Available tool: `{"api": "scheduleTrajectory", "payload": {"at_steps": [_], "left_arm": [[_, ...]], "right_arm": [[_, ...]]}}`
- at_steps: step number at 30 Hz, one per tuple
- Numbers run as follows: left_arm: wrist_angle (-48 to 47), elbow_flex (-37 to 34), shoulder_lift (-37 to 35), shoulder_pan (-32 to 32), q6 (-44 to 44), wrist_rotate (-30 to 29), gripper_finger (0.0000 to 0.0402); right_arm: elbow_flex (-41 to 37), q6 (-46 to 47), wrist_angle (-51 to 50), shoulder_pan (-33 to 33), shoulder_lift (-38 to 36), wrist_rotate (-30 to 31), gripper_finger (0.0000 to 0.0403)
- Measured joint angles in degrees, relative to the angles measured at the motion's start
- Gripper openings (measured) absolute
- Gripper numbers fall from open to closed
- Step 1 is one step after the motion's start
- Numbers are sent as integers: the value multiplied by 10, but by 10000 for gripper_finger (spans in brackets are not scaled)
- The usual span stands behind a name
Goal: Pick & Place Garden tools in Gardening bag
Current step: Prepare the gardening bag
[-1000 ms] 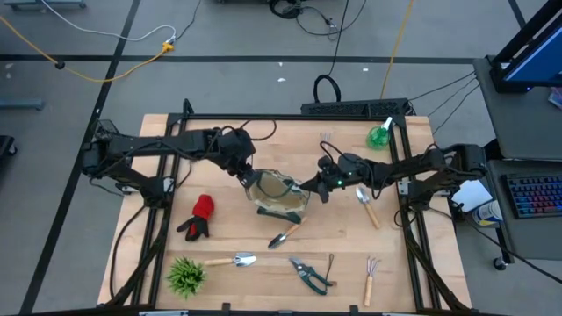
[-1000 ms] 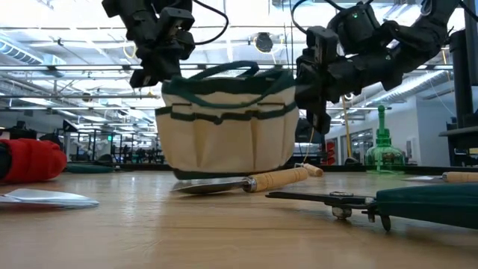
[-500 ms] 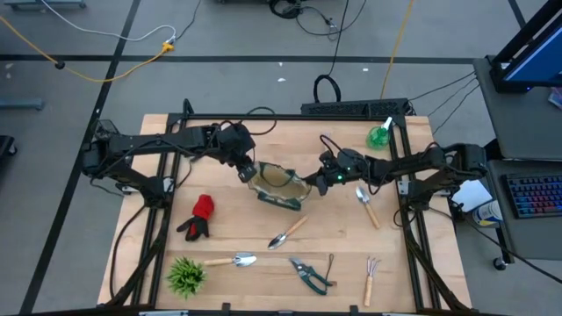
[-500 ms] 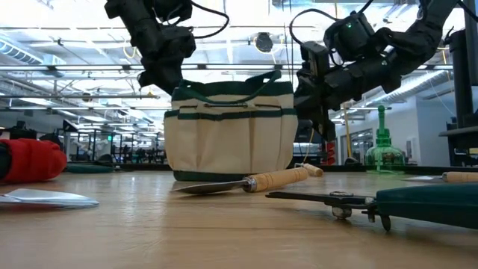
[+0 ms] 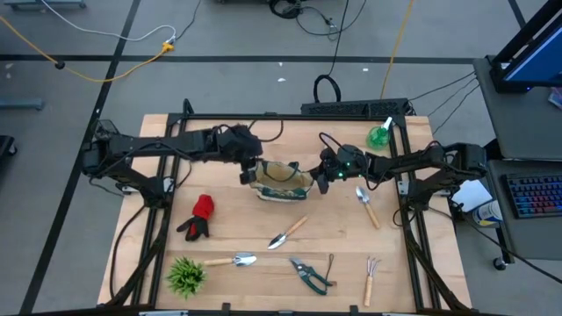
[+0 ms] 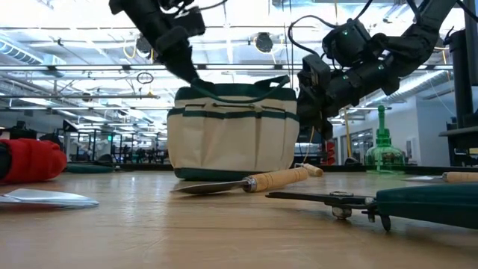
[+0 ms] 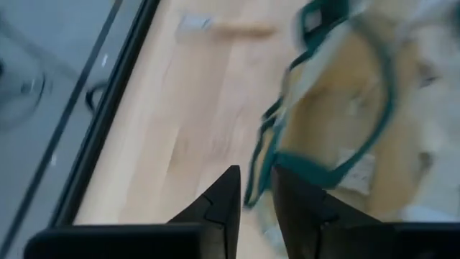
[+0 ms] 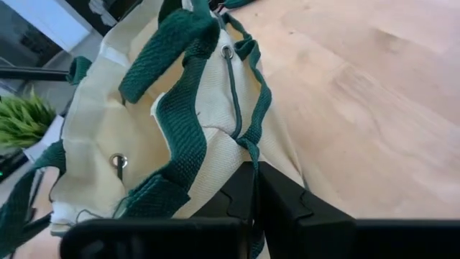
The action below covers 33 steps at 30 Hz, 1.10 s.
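Bag (image 5: 281,182) pinched at its rim by right gripper (image 5: 318,175); left gripper (image 5: 248,168) slightly parted, empty; trowel (image 5: 287,233) nearby.

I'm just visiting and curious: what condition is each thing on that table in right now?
gardening bag: upright, mouth open
left end effector: at the bag's rim, fingers slightly apart
right end effector: shut on the bag's rim
glove: lying flat
pruners: lying on the table
spray bottle: standing at the far corner
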Motion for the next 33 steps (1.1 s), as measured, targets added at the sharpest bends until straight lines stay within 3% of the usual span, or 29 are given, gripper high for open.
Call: {"api": "scheduleTrajectory", "payload": {"at_steps": [9,16,24,33], "left_arm": [[51,0,0,-35,77,10,160],[101,1,18,-36,-24,77,183],[142,0,77,-40,-27,137,184],[133,-1,107,-41,-34,139,184]], "right_arm": [[0,-59,1,0,0,15,83],[0,-64,1,1,0,16,136],[0,-64,1,1,0,15,140],[0,-64,1,1,0,15,141]]}}
